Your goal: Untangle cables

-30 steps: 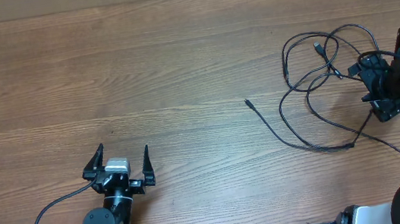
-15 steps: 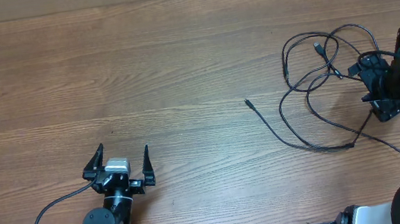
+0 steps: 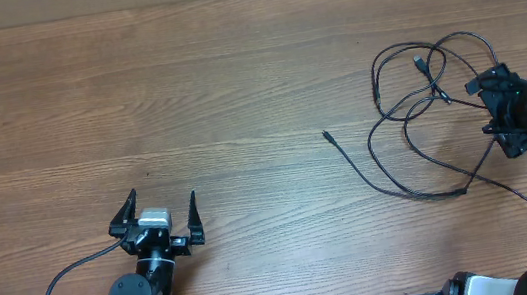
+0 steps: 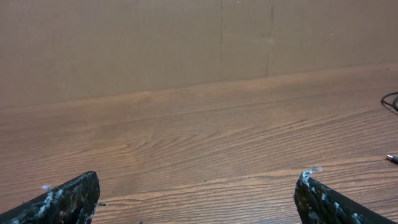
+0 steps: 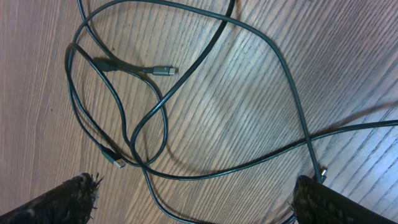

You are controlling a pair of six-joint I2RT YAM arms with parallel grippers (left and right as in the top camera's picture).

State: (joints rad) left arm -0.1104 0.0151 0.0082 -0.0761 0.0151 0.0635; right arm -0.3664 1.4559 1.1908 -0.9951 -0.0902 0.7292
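**Left gripper**: well clear of the cables, off to their left and on the near side. Fingers spread wide with nothing between them. It sits idle over bare table.

**Right gripper**: directly at the right flank of the cables. Fingers are spread wide and clamped on nothing. In the wrist view one strand passes close by the right finger; whether it touches cannot be told.

**Cables:** a loose heap of thin black loops lying flat, crossing one another at several spots. One free plug trails out to the left of the heap. Another plug tip lies inside a loop. One strand runs from the heap toward the near side, under the right arm.

**Hazards, as judged:**
- Closing on a crossing instead of a single strand would catch two cords and tighten the heap.
- A pull made with nothing pinning the other cords would likely drag the whole heap along.
- The strand under the right arm could snag on the arm if the arm sweeps low.
- A plug tip inside a loop may catch if it is drawn through quickly.

**Room:**
- Left of the heap there is broad open wood, the best direction for laying out a cord.
- Right of the heap there is little room, as the arm fills it.
- Beyond the heap a band of bare wood runs to the far edge, with a plain wall behind.
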